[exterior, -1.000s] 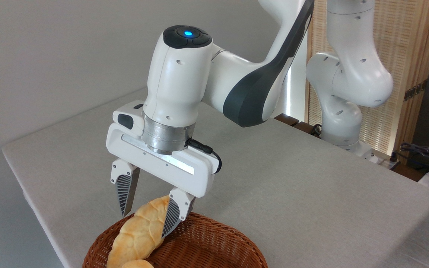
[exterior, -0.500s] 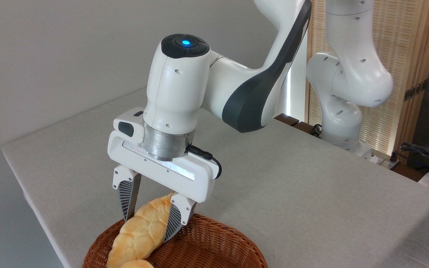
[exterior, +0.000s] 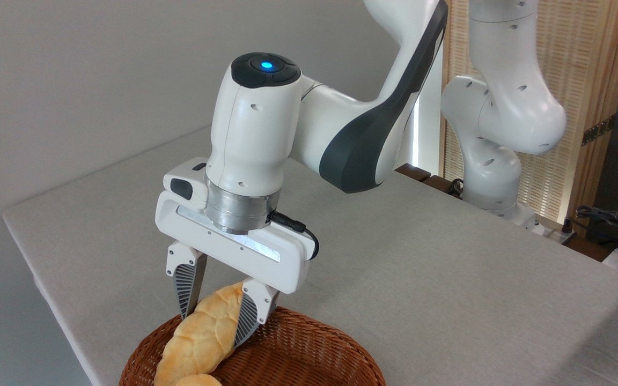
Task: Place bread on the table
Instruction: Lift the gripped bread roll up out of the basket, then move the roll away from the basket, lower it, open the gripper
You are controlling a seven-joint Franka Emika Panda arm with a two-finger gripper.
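Observation:
The bread point(exterior: 201, 346), a golden braided loaf, lies slanted in a brown wicker basket point(exterior: 319, 335) at the bottom edge, its upper end sticking above the rim. My gripper point(exterior: 211, 329) points down over the basket with one finger on each side of the loaf's upper half, not yet shut on it. The loaf's lower end still rests in the basket. The table point(exterior: 421, 279), covered in light grey cloth, spreads behind and to the right of the basket.
A small pale bread piece point(exterior: 197, 381) peeks out at the bottom edge inside the basket. My arm's base point(exterior: 494, 185) stands at the table's far right, with cables point(exterior: 609, 220) and a wooden slatted screen point(exterior: 577, 80) beyond.
The fingers have only just begun to draw in from a wide gap at the loaf's sides. The gripper has sunk slightly towards the basket; the loaf has barely moved.

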